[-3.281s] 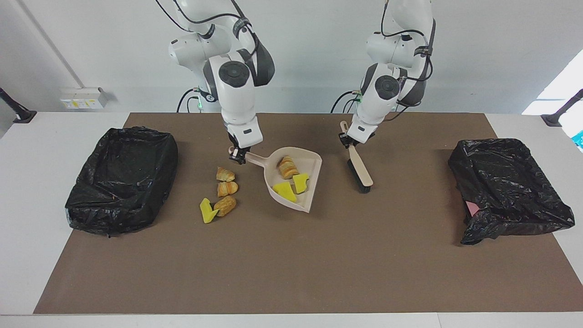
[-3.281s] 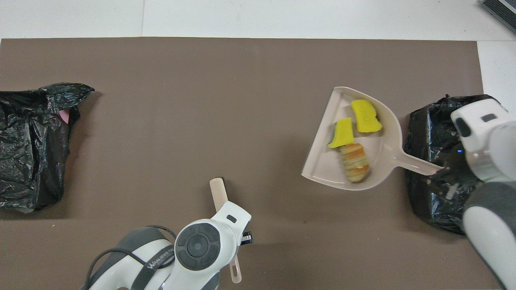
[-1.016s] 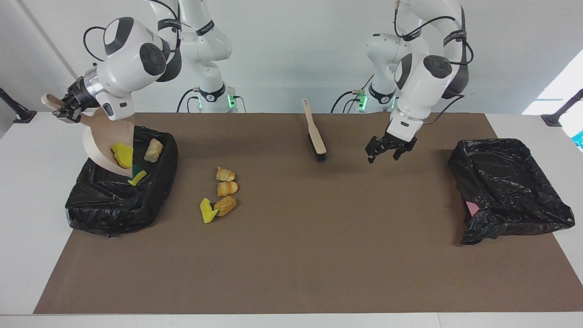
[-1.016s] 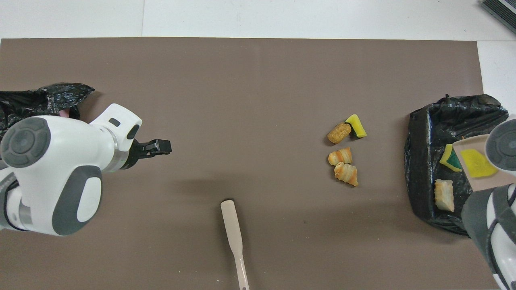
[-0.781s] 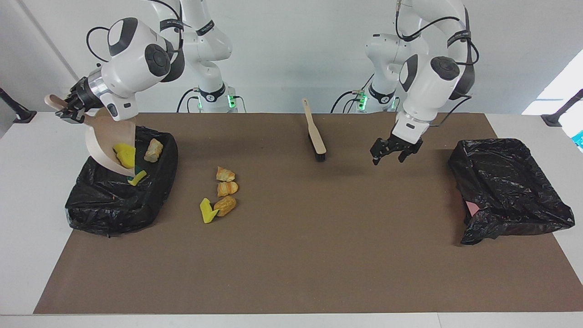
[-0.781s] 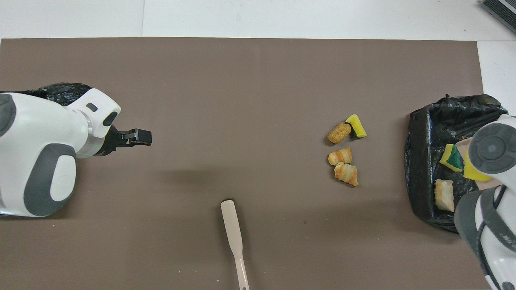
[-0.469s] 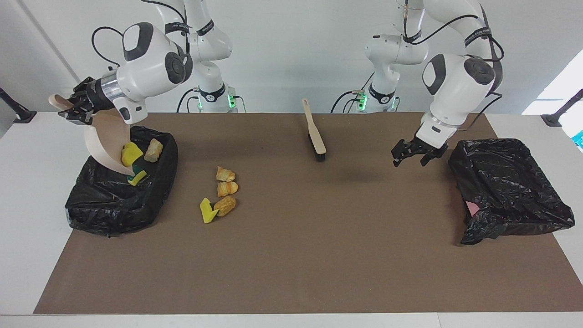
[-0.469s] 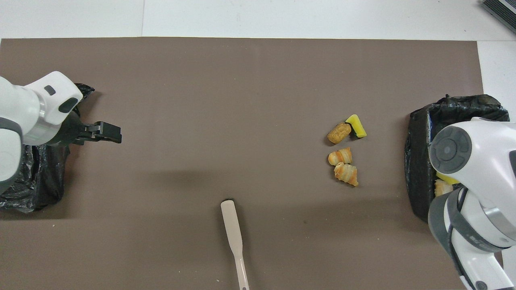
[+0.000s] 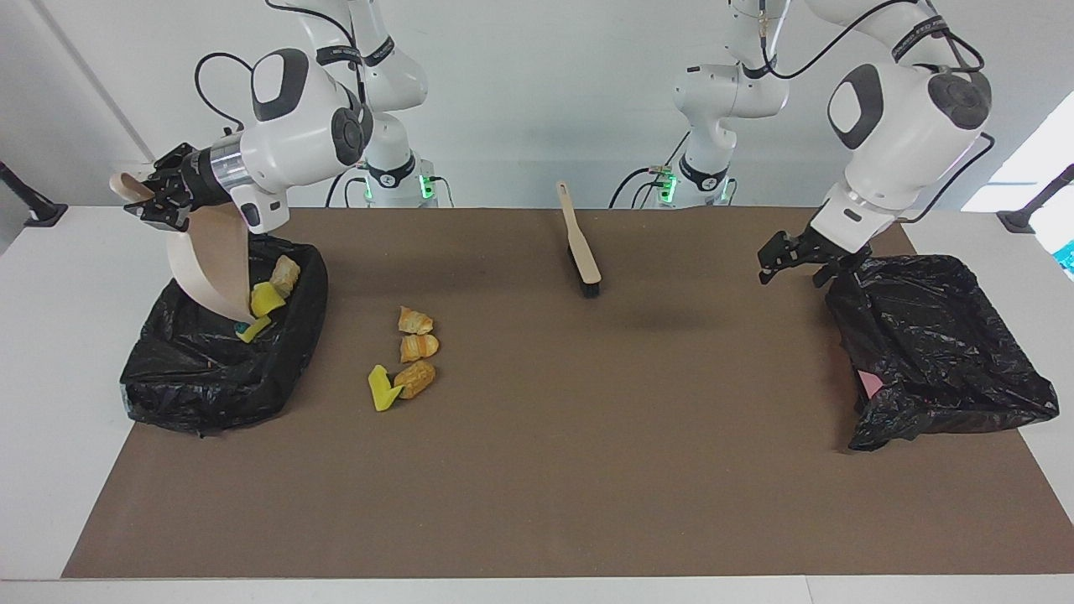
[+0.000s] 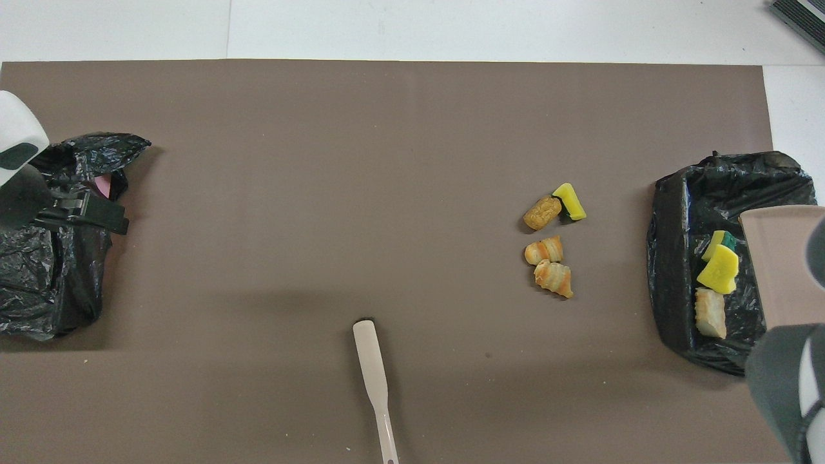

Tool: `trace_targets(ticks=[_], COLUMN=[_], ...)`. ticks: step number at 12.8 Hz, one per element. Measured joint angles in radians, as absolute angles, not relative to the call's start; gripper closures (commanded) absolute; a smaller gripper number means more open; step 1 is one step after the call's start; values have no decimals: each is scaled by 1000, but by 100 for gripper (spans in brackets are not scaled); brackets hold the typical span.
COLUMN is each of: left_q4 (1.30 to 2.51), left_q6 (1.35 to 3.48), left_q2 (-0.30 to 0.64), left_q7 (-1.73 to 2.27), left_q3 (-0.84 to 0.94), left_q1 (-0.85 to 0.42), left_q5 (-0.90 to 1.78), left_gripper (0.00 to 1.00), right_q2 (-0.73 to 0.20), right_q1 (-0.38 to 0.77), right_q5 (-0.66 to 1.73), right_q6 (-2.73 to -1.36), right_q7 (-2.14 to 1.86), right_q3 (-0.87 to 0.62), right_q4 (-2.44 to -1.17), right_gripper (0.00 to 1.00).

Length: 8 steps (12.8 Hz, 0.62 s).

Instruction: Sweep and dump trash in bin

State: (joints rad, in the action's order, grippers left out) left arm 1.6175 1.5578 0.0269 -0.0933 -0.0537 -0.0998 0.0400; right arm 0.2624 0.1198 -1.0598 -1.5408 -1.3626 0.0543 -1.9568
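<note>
My right gripper point(image 9: 158, 198) is shut on the handle of the beige dustpan point(image 9: 208, 262), which hangs steeply tilted over the black-lined bin point(image 9: 210, 394) at the right arm's end. Inside that bin point(image 10: 665, 258) lie two yellow sponge scraps point(image 10: 717, 272) and a bread lump point(image 10: 709, 313). More trash lies on the mat beside the bin: three bread lumps point(image 9: 417, 346) and a yellow sponge scrap point(image 9: 383, 388), also in the overhead view point(image 10: 545, 250). My left gripper point(image 9: 793, 258) is open and empty, over the edge of the other bin point(image 9: 931, 361).
The beige brush point(image 9: 581, 245) with black bristles lies on the brown mat near the robots, midway between the arms; its handle point(image 10: 374, 377) shows from above. The second black-lined bin point(image 10: 38, 283) sits at the left arm's end.
The dustpan tipped steeper and the last yellow sponge scrap slid off it into the bin. My left gripper swung away from the brush to the other bin's edge.
</note>
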Motion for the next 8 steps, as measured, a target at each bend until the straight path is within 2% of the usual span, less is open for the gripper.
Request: trace_targets(ticks=[3, 8], left_q4=[1547, 1561], left_q6=[1502, 1500], left_q2=[30, 25], left_q7=[-94, -104], left_q3=[-51, -53], left_q1=[-100, -85], left_q5=[25, 24], left_gripper=[0, 0], right_q2=[291, 252], right_q1=[122, 145], right_q5=[-832, -438], right_q6=[-1492, -1492], right_q7=[-1211, -667], right_q3=[49, 31], right_q4=[-1876, -1871], right_gripper=[100, 100])
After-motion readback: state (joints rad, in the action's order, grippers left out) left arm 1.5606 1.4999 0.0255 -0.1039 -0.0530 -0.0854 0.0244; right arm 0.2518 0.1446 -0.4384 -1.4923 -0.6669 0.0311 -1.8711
